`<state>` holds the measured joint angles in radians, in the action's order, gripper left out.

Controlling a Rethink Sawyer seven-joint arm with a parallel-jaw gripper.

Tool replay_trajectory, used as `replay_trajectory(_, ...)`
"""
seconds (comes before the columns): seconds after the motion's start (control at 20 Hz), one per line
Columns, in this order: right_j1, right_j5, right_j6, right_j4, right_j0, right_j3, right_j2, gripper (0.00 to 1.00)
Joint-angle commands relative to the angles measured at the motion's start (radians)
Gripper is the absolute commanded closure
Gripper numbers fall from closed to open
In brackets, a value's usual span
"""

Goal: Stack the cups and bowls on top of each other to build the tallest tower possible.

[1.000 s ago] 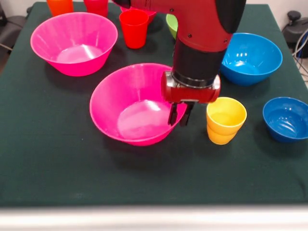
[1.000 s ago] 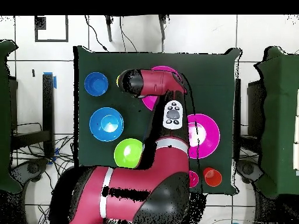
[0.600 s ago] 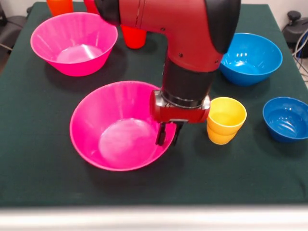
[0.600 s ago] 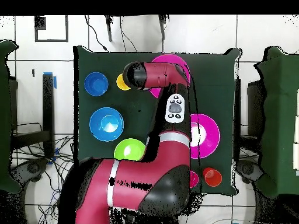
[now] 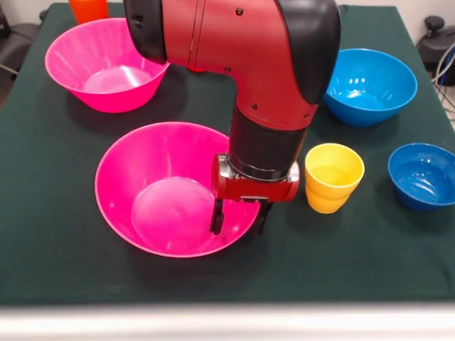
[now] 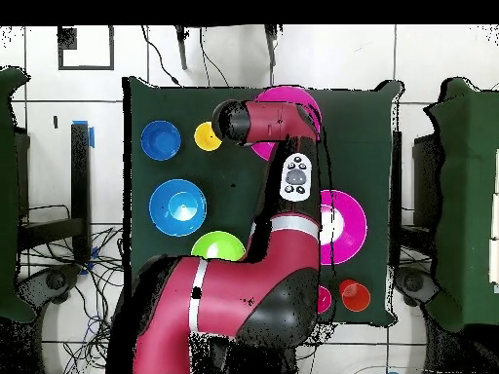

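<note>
With fingers spread astride the rim of the large glossy hot-pink plastic bowl (image 5: 160,188), the gripper (image 5: 238,218) is apparently placing the tower's base; next comes the yellow plastic cup (image 5: 333,177) just beside that bowl.

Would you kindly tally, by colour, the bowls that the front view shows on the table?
Pink bowls: 2
Light blue bowl: 1
Dark blue bowl: 1
Total: 4

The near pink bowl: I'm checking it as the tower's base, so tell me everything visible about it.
The near pink bowl is glossy hot pink plastic, wide, round, upright and empty on the dark green table. The open gripper straddles its rim beside the yellow cup, one finger inside, one outside. The cup stands apart from it.
</note>
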<state>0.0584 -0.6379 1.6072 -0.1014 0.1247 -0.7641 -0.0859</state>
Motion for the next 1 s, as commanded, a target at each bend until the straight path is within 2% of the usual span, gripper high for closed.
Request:
replay_trajectory(0.05,-0.059,-0.143,-0.110,-0.051,0.016,0.021,0.072,0.00)
replay_trajectory(0.25,-0.067,-0.206,-0.106,-0.027,0.019,0.037,0.087,0.00)
replay_trajectory(0.35,-0.031,-0.297,-0.099,0.010,0.024,-0.009,0.104,0.00)
replay_trajectory(0.4,0.011,-0.306,-0.103,0.021,0.030,-0.066,0.112,0.00)
replay_trajectory(0.5,0.048,-0.340,-0.103,0.031,0.029,-0.093,0.112,0.00)
replay_trajectory(0.85,0.057,-0.462,-0.111,0.036,0.020,-0.025,0.109,0.00)
replay_trajectory(1.0,0.079,-0.483,-0.114,0.037,0.024,-0.033,0.113,0.00)
